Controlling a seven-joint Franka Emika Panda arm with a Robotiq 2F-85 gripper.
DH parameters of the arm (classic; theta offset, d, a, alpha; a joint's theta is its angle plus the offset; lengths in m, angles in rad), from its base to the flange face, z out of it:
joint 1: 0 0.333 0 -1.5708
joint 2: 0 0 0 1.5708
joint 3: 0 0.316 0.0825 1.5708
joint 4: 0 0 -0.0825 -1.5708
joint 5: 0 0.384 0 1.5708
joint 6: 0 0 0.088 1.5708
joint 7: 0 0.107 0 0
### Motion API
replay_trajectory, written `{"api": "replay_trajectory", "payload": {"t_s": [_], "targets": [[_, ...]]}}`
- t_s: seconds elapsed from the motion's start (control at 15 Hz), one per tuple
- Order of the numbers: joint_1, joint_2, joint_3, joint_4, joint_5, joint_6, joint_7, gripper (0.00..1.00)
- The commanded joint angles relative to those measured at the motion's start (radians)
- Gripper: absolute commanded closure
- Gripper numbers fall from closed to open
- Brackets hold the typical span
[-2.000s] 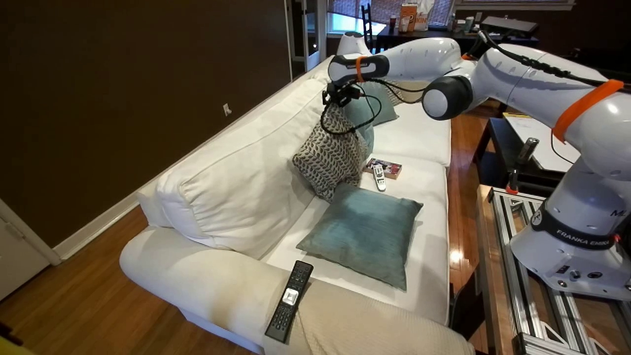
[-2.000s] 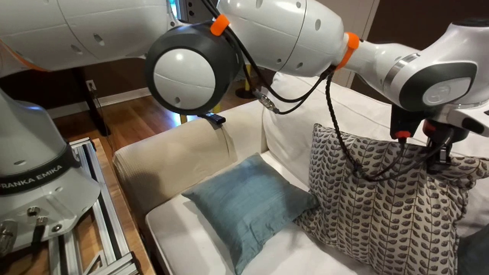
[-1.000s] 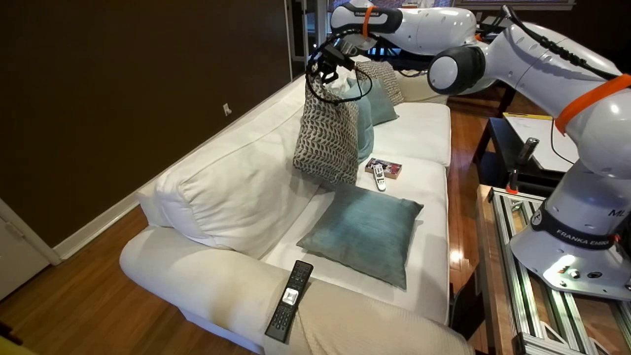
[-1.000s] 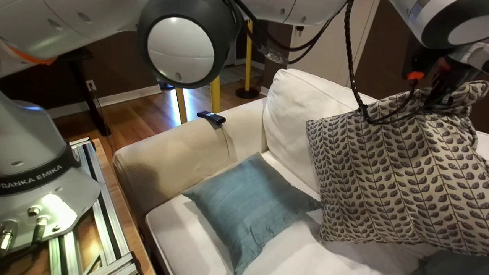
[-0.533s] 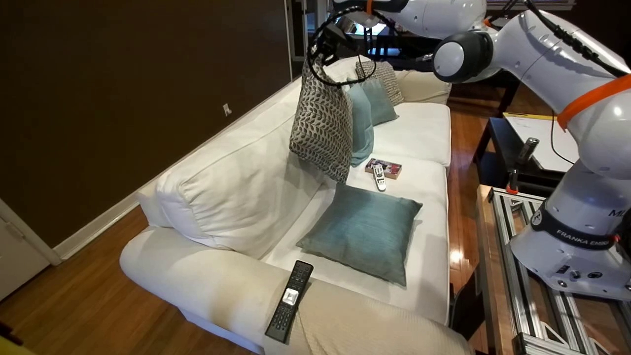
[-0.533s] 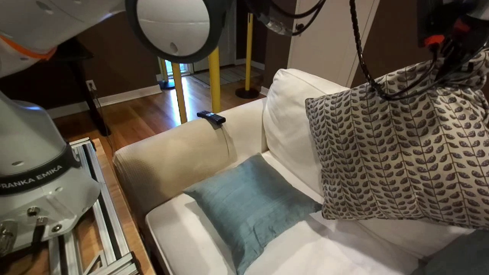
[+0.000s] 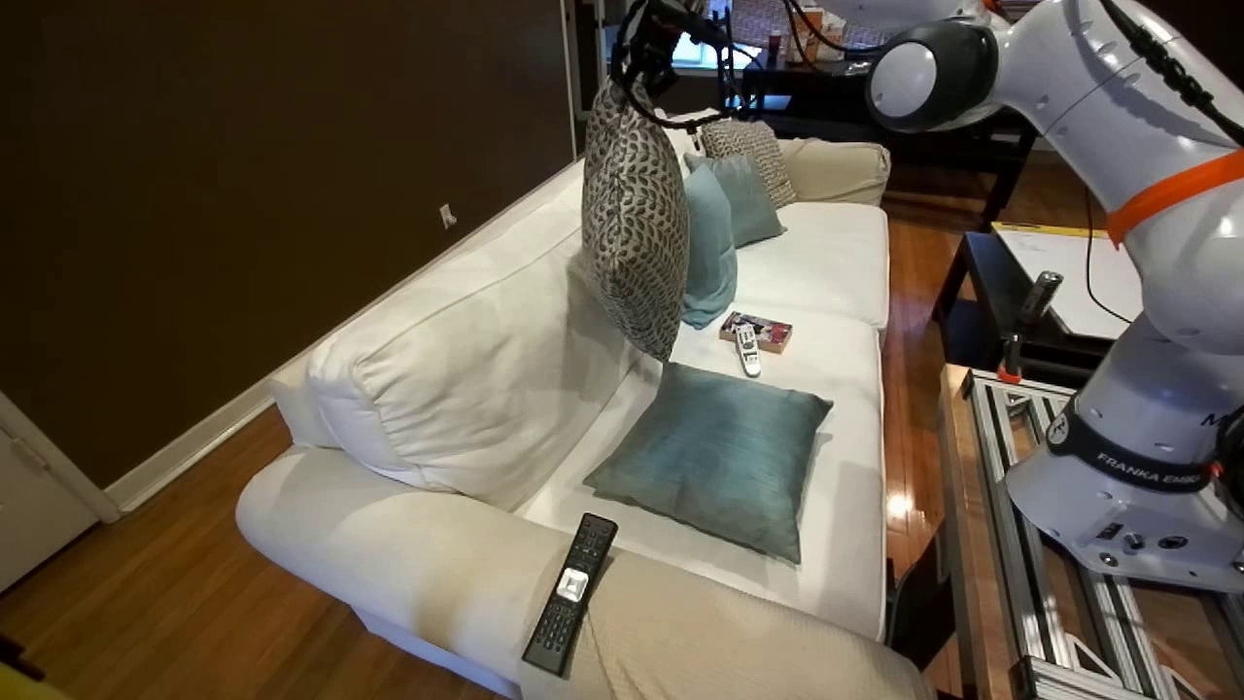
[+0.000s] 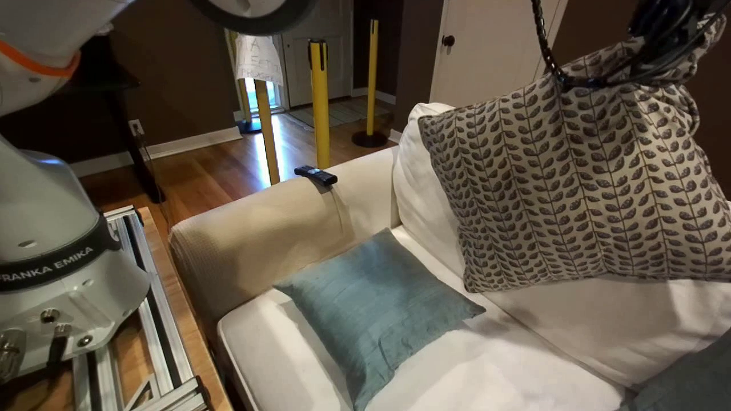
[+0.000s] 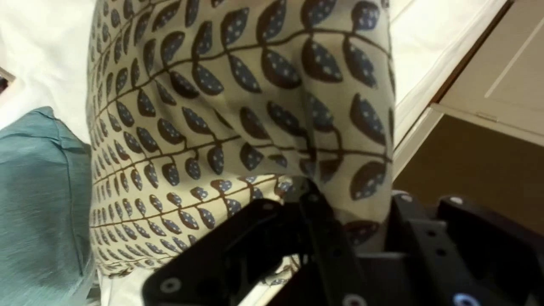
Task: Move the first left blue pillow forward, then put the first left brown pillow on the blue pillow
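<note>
1. Brown wall [image 7: 292, 175] on the left and wooden floor [image 7: 224, 593] below in an exterior view, with a long white sofa [image 7: 569, 428] running from near to far
2. On top of the near armrest [image 7: 389, 544] lies a black remote [image 7: 571, 598]
3. The blue pillow [image 7: 719, 457] lies flat on the seat [image 7: 850, 467], just beside that armrest
4. The brown pillow [image 8: 588, 177] hangs by its upper part near the backrest [image 7: 466, 350]; its lower corner is close to the far corner of the blue pillow, and whether the two touch cannot be told
5. The gripper [image 9: 356, 202] has its jaws drawn in to a narrow gap, with a fold of the brown pillow pinched between its fingers [image 9: 327, 238]
6. Farther along the sofa stand a second blue pillow [image 7: 711, 248] and a third blue pillow [image 7: 748, 199], with another patterned pillow [image 7: 758, 151] at the far end
7. White remote [image 7: 746, 355] and book [image 7: 775, 333] lie together on the seat, to the right of the brown pillow in an exterior view
8. From the right in an exterior view reaches the white robot arm [image 7: 1084, 87], its base [image 7: 1127, 496] on a metal frame [image 8: 165, 331]
</note>
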Motion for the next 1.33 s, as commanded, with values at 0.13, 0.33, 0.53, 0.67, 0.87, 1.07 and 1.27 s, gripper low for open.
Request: {"api": "replay_trajectory", "payload": {"t_s": [0.13, 0.33, 0.53, 0.67, 0.87, 1.07, 1.27], "targets": [[0.041, -0.119, -0.068, -0.023, -0.075, -0.202, -0.037, 0.95], [0.077, -0.147, -0.106, -0.026, -0.132, -0.282, -0.069, 0.95], [0.107, -0.157, -0.128, -0.040, -0.177, -0.383, -0.162, 0.95], [0.133, -0.137, -0.137, -0.028, -0.199, -0.456, -0.206, 0.95], [0.173, -0.100, -0.158, 0.020, -0.241, -0.557, -0.241, 0.95], [0.216, -0.097, -0.192, 0.022, -0.304, -0.616, -0.256, 0.95], [0.260, -0.102, -0.237, 0.015, -0.394, -0.642, -0.284, 0.95]]}}
